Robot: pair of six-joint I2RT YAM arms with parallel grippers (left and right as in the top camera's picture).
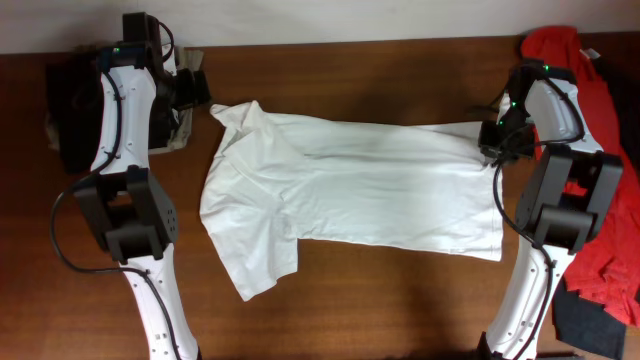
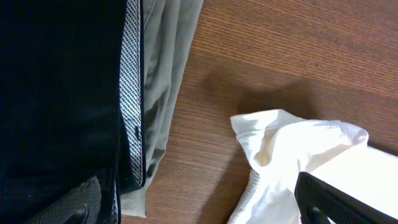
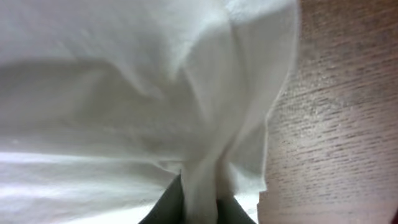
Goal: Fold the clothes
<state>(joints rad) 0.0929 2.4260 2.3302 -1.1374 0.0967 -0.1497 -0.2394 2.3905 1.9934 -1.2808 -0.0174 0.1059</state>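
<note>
Pinching the hem end of the white T-shirt [image 1: 350, 185] with my right gripper [image 1: 492, 150], I have a fold of cloth clamped between my fingers [image 3: 165, 211]. The T-shirt lies spread on the wooden table [image 1: 400, 300]. My left gripper [image 1: 190, 92] hangs with jaws spread wide just beside the T-shirt's crumpled sleeve [image 2: 280, 137]. Folded black and khaki clothes [image 1: 65, 100] lie beyond that sleeve, a red shirt [image 1: 600, 150] beyond the hem.

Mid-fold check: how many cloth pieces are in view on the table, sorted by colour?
Plain white short-sleeved T-shirt: 1
Crumpled red shirt: 1
Black fabric pieces, one each side: 2
Folded khaki fabric piece: 1
Total: 5
</note>
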